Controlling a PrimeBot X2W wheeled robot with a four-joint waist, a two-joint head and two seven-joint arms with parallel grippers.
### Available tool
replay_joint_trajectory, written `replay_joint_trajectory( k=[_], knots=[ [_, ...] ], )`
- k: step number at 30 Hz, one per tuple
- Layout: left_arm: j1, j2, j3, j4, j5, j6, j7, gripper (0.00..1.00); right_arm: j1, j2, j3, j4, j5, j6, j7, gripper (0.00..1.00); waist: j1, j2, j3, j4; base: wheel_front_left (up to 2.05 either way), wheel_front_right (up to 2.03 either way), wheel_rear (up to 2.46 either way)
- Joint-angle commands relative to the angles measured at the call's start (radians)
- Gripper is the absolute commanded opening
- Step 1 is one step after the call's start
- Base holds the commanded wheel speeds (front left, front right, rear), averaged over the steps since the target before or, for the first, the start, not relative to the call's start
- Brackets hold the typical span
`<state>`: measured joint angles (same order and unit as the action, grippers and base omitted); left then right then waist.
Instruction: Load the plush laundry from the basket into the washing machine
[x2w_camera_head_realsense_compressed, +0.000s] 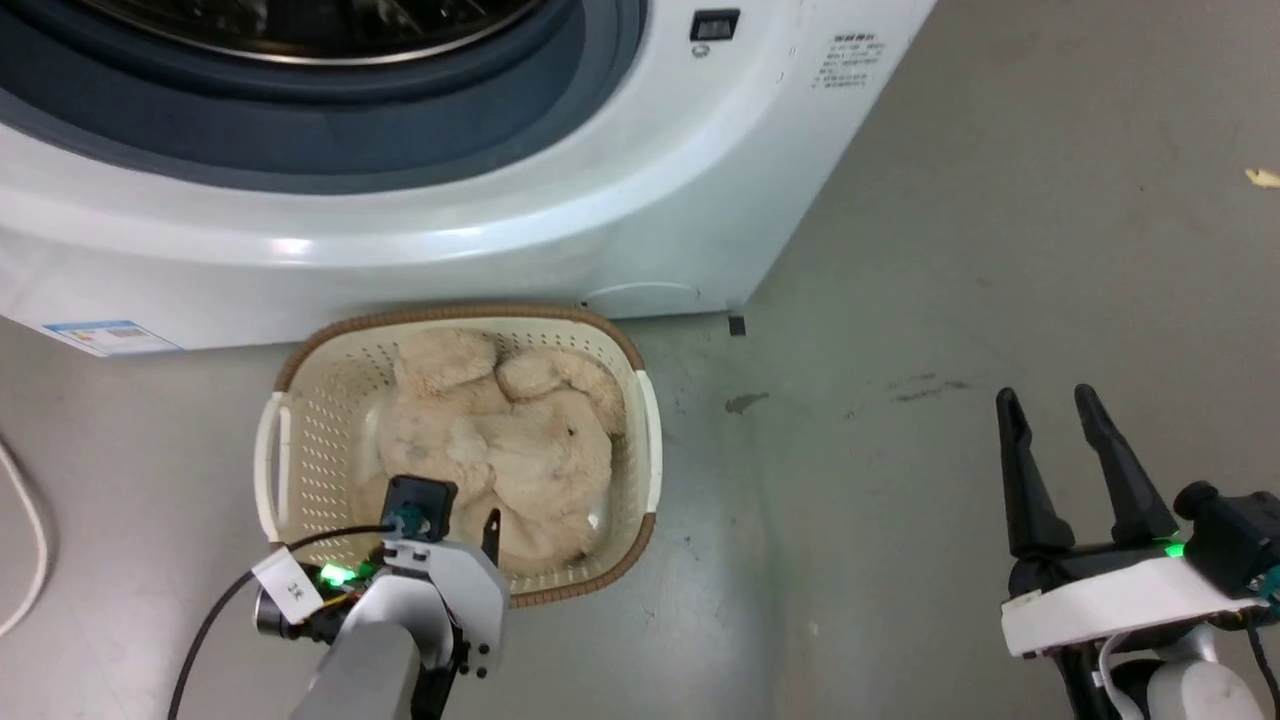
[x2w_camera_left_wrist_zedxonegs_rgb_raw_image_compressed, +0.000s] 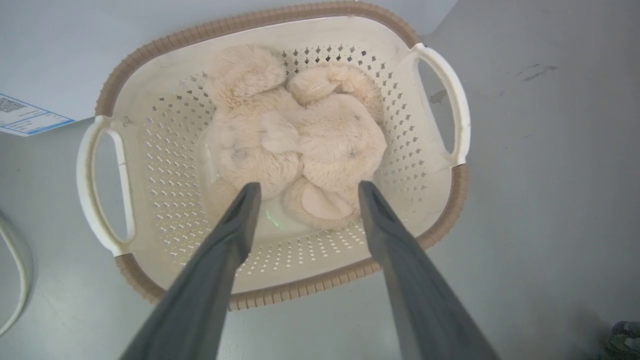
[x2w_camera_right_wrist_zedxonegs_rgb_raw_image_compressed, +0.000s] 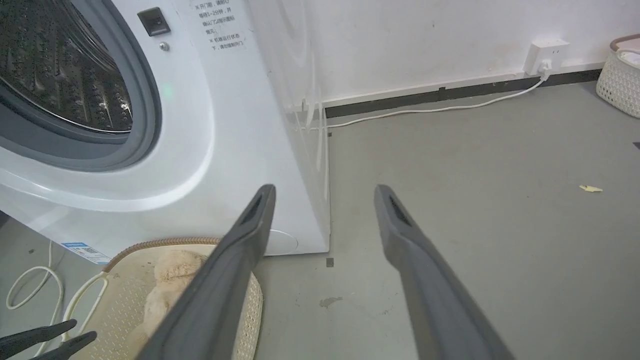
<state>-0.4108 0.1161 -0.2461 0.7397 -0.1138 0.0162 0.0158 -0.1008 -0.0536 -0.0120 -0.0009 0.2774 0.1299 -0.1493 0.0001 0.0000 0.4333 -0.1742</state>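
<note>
On a stained grey floor (x2w_camera_head_realsense_compressed: 1000, 250), the plush laundry (x2w_camera_head_realsense_compressed: 500, 440) fills the basket (x2w_camera_head_realsense_compressed: 300, 430) just before the washing machine (x2w_camera_head_realsense_compressed: 400, 250). Left gripper (x2w_camera_left_wrist_zedxonegs_rgb_raw_image_compressed: 305, 192) hangs spread over it; right gripper (x2w_camera_head_realsense_compressed: 1050, 410) is spread wide of the machine.

one washing machine (x2w_camera_head_realsense_compressed: 600, 210), one plush laundry bundle (x2w_camera_head_realsense_compressed: 500, 440), two baskets (a brown-rimmed basket (x2w_camera_head_realsense_compressed: 310, 430) near, a white basket (x2w_camera_right_wrist_zedxonegs_rgb_raw_image_compressed: 620, 82) far right), two grippers (left gripper (x2w_camera_left_wrist_zedxonegs_rgb_raw_image_compressed: 305, 189), right gripper (x2w_camera_head_realsense_compressed: 1045, 395)) and one wall socket (x2w_camera_right_wrist_zedxonegs_rgb_raw_image_compressed: 547, 50).
</note>
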Motion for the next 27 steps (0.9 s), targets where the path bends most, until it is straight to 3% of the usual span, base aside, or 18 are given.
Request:
replay_joint_trajectory(
  k=[1, 12, 17, 27],
  knots=[
    [-0.029, 0.007, -0.007, 0.023, -0.008, 0.007, -0.006, 1.0, -0.022, 0.002, -0.001, -0.001, 0.013, 0.001, -0.01, 1.0, -0.0001, 0.0, 0.017, -0.006, 0.0, 0.0, 0.0],
    [-0.115, 0.026, -0.038, 0.142, -0.042, 0.03, -0.028, 1.0, -0.051, 0.002, -0.002, 0.0, 0.052, 0.001, -0.033, 1.0, -0.0001, 0.0, 0.1, -0.027, 0.0, 0.0, 0.0],
    [-0.164, 0.051, -0.045, 0.194, -0.057, 0.077, -0.061, 1.0, -0.065, 0.002, -0.003, -0.002, 0.07, 0.001, -0.043, 1.0, -0.0001, 0.0, 0.141, -0.039, 0.0, 0.0, 0.0],
    [-0.274, 0.071, -0.091, 0.294, -0.075, 0.078, -0.099, 1.0, -0.097, 0.003, -0.006, -0.007, 0.105, 0.001, -0.064, 1.0, -0.0001, 0.0, 0.242, -0.059, 0.0, 0.0, 0.0]
  ],
)
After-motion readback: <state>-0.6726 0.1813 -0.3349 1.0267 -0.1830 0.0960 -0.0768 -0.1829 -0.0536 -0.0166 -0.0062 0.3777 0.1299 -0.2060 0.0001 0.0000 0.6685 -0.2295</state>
